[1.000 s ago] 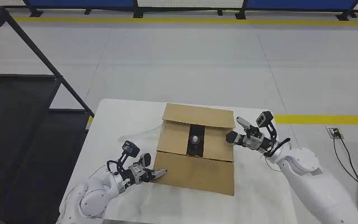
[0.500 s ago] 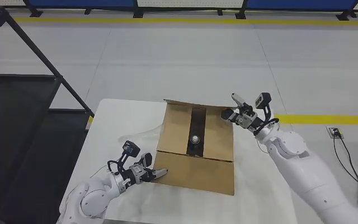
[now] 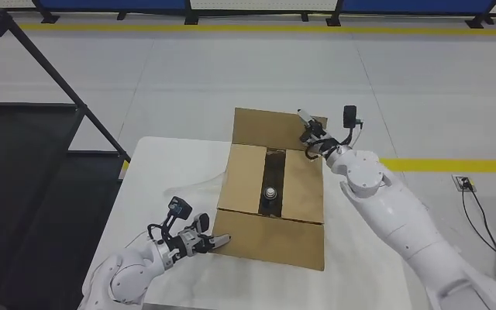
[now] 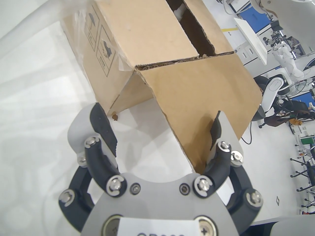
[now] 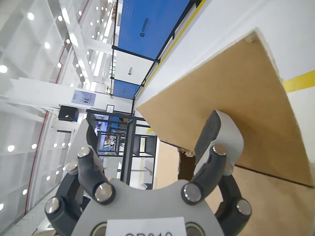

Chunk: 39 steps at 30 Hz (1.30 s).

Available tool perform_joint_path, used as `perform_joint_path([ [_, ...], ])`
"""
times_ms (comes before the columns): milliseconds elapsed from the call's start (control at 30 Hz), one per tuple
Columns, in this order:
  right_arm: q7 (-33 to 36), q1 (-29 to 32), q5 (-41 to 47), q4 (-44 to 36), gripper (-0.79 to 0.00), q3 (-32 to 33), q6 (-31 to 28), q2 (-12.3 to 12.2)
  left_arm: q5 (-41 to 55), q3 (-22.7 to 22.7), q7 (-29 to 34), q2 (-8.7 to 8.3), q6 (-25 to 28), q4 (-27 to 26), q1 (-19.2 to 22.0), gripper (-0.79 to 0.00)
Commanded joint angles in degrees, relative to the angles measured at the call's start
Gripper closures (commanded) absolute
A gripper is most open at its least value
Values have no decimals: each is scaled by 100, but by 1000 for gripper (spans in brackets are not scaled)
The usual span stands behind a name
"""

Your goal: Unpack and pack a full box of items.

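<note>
From the top, the cardboard box (image 3: 242, 180) sits in the middle of the white table (image 3: 167, 174), and it's half open. The far flap (image 3: 267, 124) stands up, the near flap (image 3: 271, 242) hangs out toward the robot, and the two inner flaps leave a slot where a dark item with a round pale cap (image 3: 270, 194) shows. The right pincer (image 3: 308, 128) is up at the far flap's right corner. The left pincer (image 3: 219, 240) is down at the near flap's left corner, low over the table. Over to the left wrist: that pincer is spread wide, the flap's corner lying between its fingers, one pad (image 4: 216, 130) right against the cardboard and the other pad (image 4: 103, 126) well clear over the table. Something white peeks from the slot. Now the right wrist: this pincer is spread apart too, one finger (image 5: 211, 133) against the far flap's face and the other finger (image 5: 86, 133) out in open air, nothing clamped.
</note>
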<state>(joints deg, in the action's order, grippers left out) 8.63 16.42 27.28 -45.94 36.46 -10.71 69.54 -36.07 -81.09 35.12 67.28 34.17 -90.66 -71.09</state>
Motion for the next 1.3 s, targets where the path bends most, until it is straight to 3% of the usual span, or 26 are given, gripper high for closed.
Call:
perform_joint_path([
  [0,-177,-136,-206,295,-785,-163,31,172,-4,8,8,-13,-5,21,-6,-785],
  [267,-519,-416,-628,1199,-785,-479,117,697,-93,33,46,-62,-14,168,5,-785],
  [567,256,-650,-488,1995,-785,-441,197,1081,1,-79,49,-133,70,154,-47,-785],
  [933,1352,-815,-422,2422,-785,-247,-25,1267,692,-494,66,-249,274,-43,-211,-785],
  [1267,1583,-664,-269,2433,-785,114,-826,1246,280,-726,-715,-274,-611,85,-212,-785],
])
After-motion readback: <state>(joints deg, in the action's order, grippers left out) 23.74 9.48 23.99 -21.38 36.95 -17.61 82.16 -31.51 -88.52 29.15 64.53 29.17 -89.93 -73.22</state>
